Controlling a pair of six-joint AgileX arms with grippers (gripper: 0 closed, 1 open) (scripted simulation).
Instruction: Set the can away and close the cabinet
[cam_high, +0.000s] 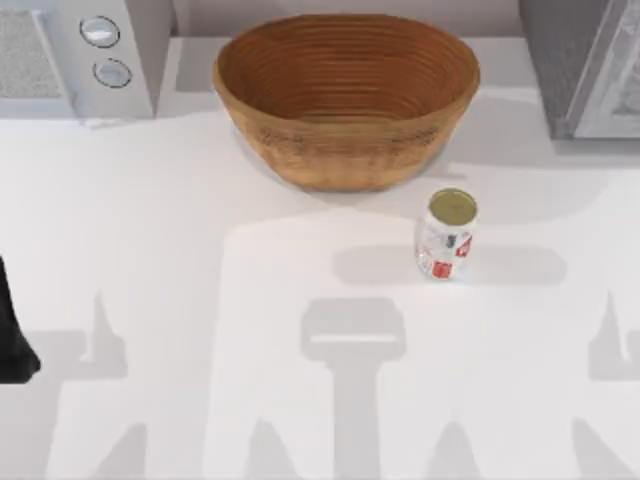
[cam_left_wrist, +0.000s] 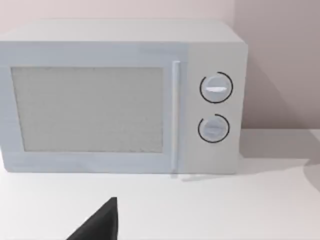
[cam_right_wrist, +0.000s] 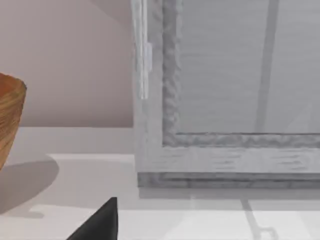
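The can (cam_high: 446, 235) stands upright on the white table, right of centre and just in front of the woven basket's right end. It has a dull gold lid and a white label with red marks. The grey cabinet (cam_high: 575, 65) stands at the back right corner, its pale door panel at an angle to the body. Up close, the cabinet (cam_right_wrist: 225, 100) shows a grey frame and a glass front. A dark part of my left arm (cam_high: 14, 335) sits at the table's left edge, far from the can. A black part of each gripper shows low in its wrist view: left gripper (cam_left_wrist: 100, 226), right gripper (cam_right_wrist: 100, 225).
A large woven basket (cam_high: 345, 150) sits at the back centre, its edge (cam_right_wrist: 10, 120) also in the right wrist view. A white microwave (cam_high: 110, 55) stands at the back left, facing the left wrist camera (cam_left_wrist: 125, 100). Open tabletop lies in front of the can.
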